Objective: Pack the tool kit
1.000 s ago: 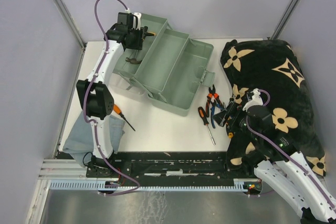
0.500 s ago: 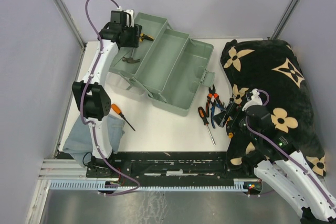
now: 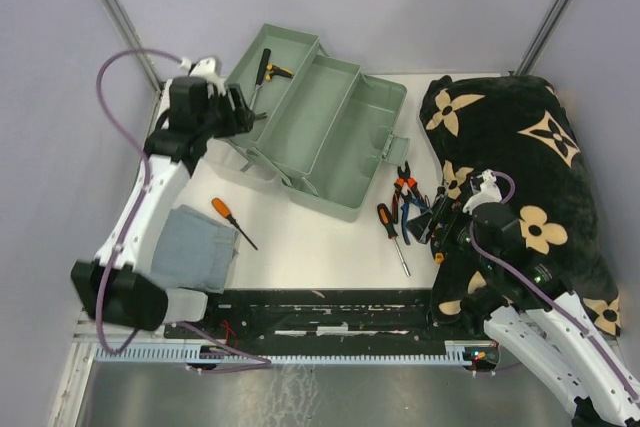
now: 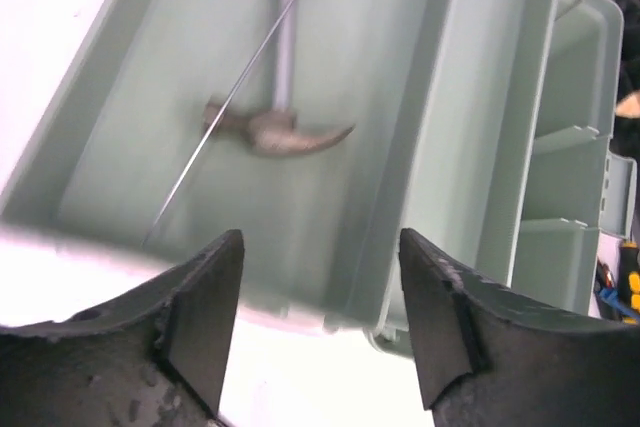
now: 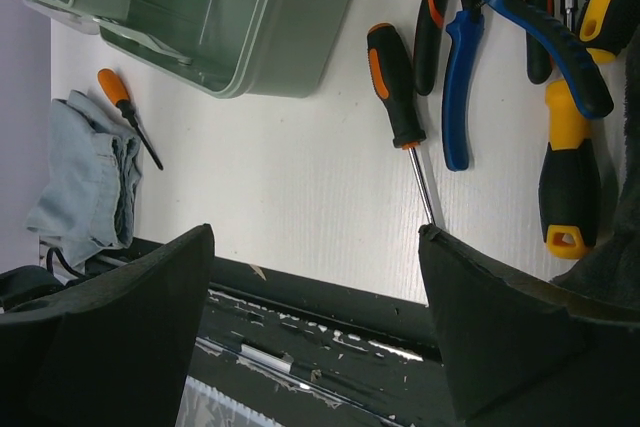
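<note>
The pale green toolbox (image 3: pixel 330 137) stands open at the back of the table, its trays folded out. A small hammer (image 3: pixel 262 72) lies in the left tray, and the left wrist view shows it (image 4: pixel 280 127) beside a thin screwdriver shaft (image 4: pixel 215 142). My left gripper (image 3: pixel 240 112) is open and empty at the tray's near left edge (image 4: pixel 320 247). My right gripper (image 3: pixel 432 219) is open and empty (image 5: pixel 315 247) next to an orange and black screwdriver (image 5: pixel 395 87), blue pliers (image 5: pixel 465 77) and orange-handled pliers (image 3: pixel 405 185) on the table.
A short orange screwdriver (image 3: pixel 232 219) lies near a folded grey-blue cloth (image 3: pixel 195 247) at the front left. A black blanket with beige flowers (image 3: pixel 520 157) fills the right side. A yellow and black tool (image 5: pixel 570 167) lies at its edge.
My left arm has swung from above the far end of the left tray to the left and nearer. The hammer stays in the tray. The right arm has not moved.
</note>
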You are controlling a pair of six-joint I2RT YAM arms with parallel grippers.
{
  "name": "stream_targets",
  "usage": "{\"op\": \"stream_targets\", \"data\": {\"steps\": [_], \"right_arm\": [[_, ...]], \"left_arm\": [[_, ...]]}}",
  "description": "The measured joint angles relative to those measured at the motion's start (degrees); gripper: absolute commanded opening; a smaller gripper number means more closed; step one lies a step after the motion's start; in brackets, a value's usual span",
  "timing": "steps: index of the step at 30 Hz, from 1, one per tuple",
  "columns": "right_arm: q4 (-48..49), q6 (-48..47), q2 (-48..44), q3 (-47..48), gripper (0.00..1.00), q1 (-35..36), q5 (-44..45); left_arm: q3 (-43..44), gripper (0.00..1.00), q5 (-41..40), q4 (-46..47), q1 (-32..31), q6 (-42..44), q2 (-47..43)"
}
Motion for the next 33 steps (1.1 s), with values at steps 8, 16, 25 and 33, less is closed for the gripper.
{"op": "stream_targets", "data": {"steps": [8, 16, 25, 33], "right_arm": [[0.28, -1.25, -2.25, 0.0, 0.95, 0.0, 0.13], [-1.16, -0.11, -1.62, 0.0, 0.93, 0.0, 4.74], [-3.76, 0.28, 8.7, 0.0, 0.92, 0.0, 4.17], [-3.69, 0.31, 7.26, 0.0, 0.93, 0.0, 3.04]], "left_arm": [[-26.93, 0.79, -14.05, 5.22, 0.55, -9.81, -29.14], [-39.08, 0.8, -16.31, 5.68, 0.59, -15.78, -41.53], [-49.77, 0.76, -17.44, 2.4, 0.59, -30.49, -41.99], [-54.36, 0.76, -19.3, 4.15, 0.59, -35.32, -36.37]]}}
